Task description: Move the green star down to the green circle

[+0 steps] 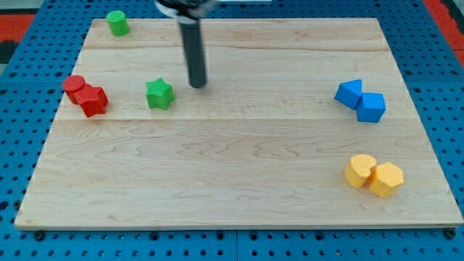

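The green star [159,94] lies on the wooden board at the view's left of centre. The green circle [117,22] stands near the board's top left corner, well above and to the left of the star. My tip [197,85] rests on the board just to the right of the star and slightly above it, a small gap apart from it. The dark rod rises from there to the view's top.
A red circle [74,85] and a red block [94,100] touch each other at the left edge. Two blue blocks [349,93] [372,107] sit at the right. A yellow heart [359,171] and yellow hexagon [386,179] sit at the lower right.
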Controlling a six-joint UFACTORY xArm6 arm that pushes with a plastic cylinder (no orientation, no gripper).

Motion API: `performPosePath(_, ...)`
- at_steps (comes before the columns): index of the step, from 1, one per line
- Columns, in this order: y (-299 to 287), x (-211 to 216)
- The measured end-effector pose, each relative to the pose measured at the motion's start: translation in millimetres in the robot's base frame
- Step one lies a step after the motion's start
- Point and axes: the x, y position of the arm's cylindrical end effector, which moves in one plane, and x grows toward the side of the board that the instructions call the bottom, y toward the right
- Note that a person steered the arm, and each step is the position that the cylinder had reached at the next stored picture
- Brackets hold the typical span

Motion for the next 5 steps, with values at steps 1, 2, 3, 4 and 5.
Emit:
performPosePath(1,-24.9,56.0)
performPosePath(2,-79.4,7.7)
performPosePath(3,-122.1,-58.2)
performPosePath(4,-150.9,-115.1)
performPosePath(5,-108.0,-76.2)
